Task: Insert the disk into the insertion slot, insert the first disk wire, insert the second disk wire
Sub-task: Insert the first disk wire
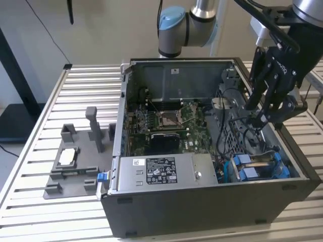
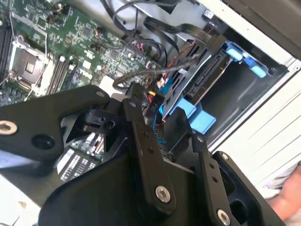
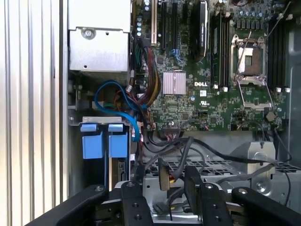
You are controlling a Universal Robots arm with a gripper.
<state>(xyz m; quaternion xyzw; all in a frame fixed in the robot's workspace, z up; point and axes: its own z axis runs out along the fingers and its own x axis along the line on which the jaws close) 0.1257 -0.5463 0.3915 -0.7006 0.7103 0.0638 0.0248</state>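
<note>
The disk (image 1: 258, 162) in its blue carrier sits in the insertion slot (image 1: 229, 174) at the case's front corner on the exterior view's right. The carrier's blue tabs (image 3: 103, 141) stick out of the bay in the first wrist view. In the second wrist view the disk (image 2: 211, 77) lies deep in the bay. My gripper (image 1: 260, 120) hangs inside the case just behind the bay, over a bundle of black wires (image 3: 197, 146). Both wrist views show the gripper (image 3: 177, 165) (image 2: 155, 106) open by a narrow gap, with loose wires behind it and nothing clearly gripped.
The silver power-supply box (image 1: 161, 171) lies along the case front beside the motherboard (image 1: 166, 121). A looped blue cable (image 3: 113, 94) runs near the bay. A grey fixture (image 1: 75, 161) stands on the slatted table (image 1: 30, 201). A person's hand (image 2: 287, 197) shows beyond the case wall.
</note>
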